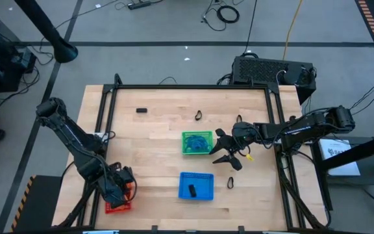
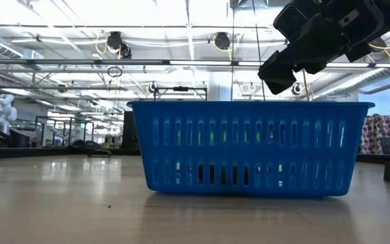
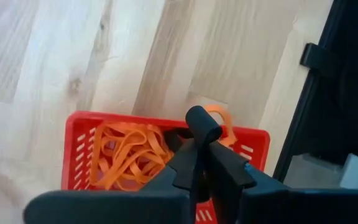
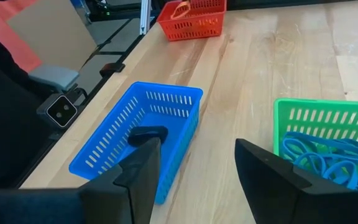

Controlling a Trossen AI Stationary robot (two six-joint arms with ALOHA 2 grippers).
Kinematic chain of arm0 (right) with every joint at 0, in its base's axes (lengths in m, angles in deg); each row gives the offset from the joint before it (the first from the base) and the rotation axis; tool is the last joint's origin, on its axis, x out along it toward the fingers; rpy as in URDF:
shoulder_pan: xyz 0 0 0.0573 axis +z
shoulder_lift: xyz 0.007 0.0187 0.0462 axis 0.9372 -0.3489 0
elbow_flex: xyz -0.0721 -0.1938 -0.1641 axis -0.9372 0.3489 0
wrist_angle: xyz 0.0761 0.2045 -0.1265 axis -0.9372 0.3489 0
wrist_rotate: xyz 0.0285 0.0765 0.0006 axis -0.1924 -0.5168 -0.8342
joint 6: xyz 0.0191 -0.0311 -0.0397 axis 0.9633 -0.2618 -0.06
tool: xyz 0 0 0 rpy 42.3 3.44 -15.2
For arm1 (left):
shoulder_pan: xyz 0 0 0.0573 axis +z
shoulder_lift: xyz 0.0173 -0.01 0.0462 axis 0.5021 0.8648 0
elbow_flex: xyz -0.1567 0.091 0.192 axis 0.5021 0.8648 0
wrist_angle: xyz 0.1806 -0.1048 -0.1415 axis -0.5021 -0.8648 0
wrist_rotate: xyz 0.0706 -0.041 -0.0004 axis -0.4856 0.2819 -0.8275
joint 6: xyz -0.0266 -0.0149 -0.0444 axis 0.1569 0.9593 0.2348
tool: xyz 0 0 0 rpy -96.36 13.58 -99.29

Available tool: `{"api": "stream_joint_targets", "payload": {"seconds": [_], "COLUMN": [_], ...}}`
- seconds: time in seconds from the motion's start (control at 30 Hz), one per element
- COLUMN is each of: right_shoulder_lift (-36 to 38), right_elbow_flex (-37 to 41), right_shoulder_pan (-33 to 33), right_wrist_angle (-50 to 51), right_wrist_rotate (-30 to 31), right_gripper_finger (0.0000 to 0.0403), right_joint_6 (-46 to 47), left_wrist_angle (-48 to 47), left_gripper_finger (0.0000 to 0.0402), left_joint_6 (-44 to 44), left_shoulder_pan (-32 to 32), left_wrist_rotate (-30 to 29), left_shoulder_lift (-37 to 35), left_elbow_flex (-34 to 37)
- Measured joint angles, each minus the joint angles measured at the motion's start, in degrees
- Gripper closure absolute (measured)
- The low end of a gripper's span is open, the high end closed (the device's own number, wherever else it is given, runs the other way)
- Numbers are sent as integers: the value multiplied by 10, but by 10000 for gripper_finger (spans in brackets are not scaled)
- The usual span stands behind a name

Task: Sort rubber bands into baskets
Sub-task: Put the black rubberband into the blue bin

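left gripper (image 3: 197, 158) hangs over the red basket (image 3: 79, 149) at the table's 7 o'clock corner, fingers nearly together; whether they pinch anything i cannot tell. its wrist view shows the orange bands (image 3: 126, 158) piled inside, one (image 3: 222, 118) draped on the rim. right gripper (image 1: 229, 154) hovers spread beside the green basket (image 1: 197, 143); its wrist view shows blue bands (image 4: 322, 155) there. high view alone shows black bands (image 1: 199, 116) loose at 12 and one (image 1: 230, 183) at 4, by the blue basket (image 1: 195, 185).
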Motion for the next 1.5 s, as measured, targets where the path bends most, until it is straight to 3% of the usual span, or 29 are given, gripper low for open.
{"api": "stream_joint_targets", "payload": {"seconds": [0.5,0.6,0.77,1.03,1.2,1.3,1.4,1.5], "right_shoulder_lift": [0,0,0,0,0,0,0,0], "right_elbow_flex": [0,0,0,0,0,0,0,0], "right_shoulder_pan": [0,0,0,0,0,0,0,0], "right_wrist_angle": [0,0,0,0,0,0,0,0], "right_wrist_rotate": [0,0,0,0,0,0,0,0], "right_gripper_finger": [204,204,204,204,204,204,204,204], "right_joint_6": [3,0,3,12,10,13,21,24], "left_wrist_angle": [-22,11,21,27,96,190,312,466], "left_gripper_finger": [330,340,392,398,400,400,400,401], "left_joint_6": [-3,-61,-119,-157,-266,-352,-468,-591], "left_shoulder_pan": [1,6,17,22,47,81,122,164], "left_wrist_rotate": [1,1,-8,-35,-142,-191,-186,-142], "left_shoulder_lift": [23,25,25,25,25,32,66,120], "left_elbow_flex": [0,0,-3,-4,-4,-4,-3,-3]}}
